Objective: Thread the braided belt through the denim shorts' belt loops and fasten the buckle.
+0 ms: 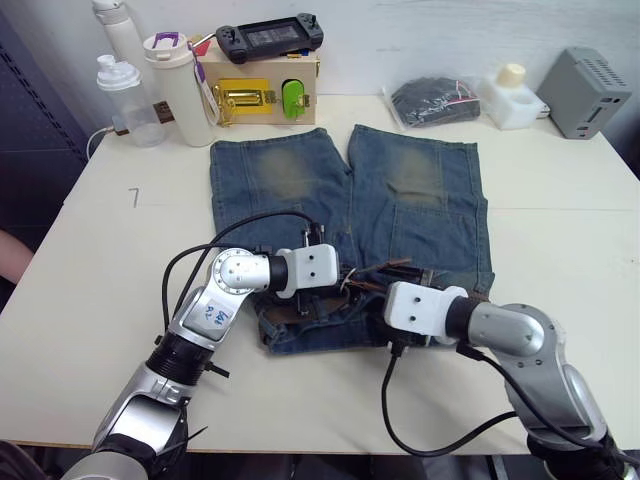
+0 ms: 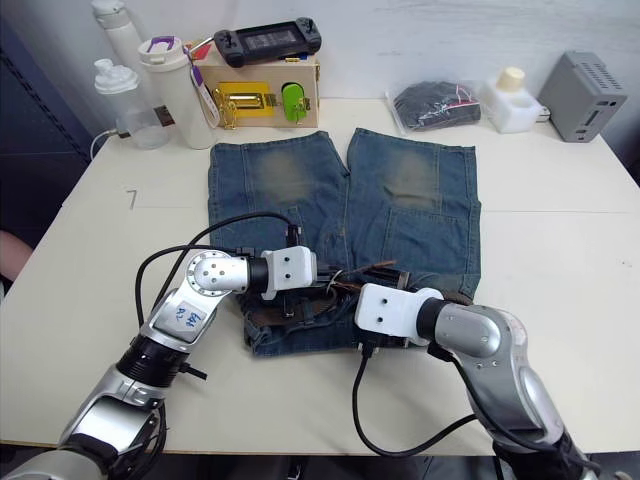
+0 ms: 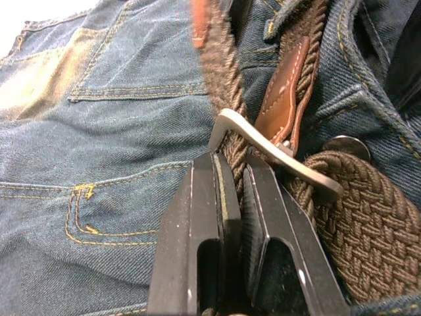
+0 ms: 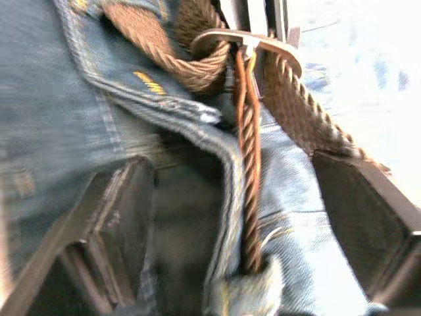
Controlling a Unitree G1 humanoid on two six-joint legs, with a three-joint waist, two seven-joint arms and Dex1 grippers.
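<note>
Both grippers met at the waistband of the shorts (image 1: 340,190), which lay flat mid-table: the left gripper (image 3: 237,191) was clamped on the belt (image 3: 348,224) right at the buckle (image 3: 276,148), while the right gripper (image 4: 230,217) had its fingers wide apart around the waistband edge. Best, I reckoned, to hold that buckle steady and feed the strap straight through. Bottles (image 1: 180,90) and a console (image 1: 270,38) lined the pale table (image 1: 90,260) along the wall.

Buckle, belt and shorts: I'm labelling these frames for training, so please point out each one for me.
buckle (image 3: 276,153): left wrist view, on the silver frame bar.
braided belt (image 3: 358,227): left wrist view, on the woven brown strap.
denim shorts (image 1: 420,190): left eye view, on the leg at the robot's right.
</note>
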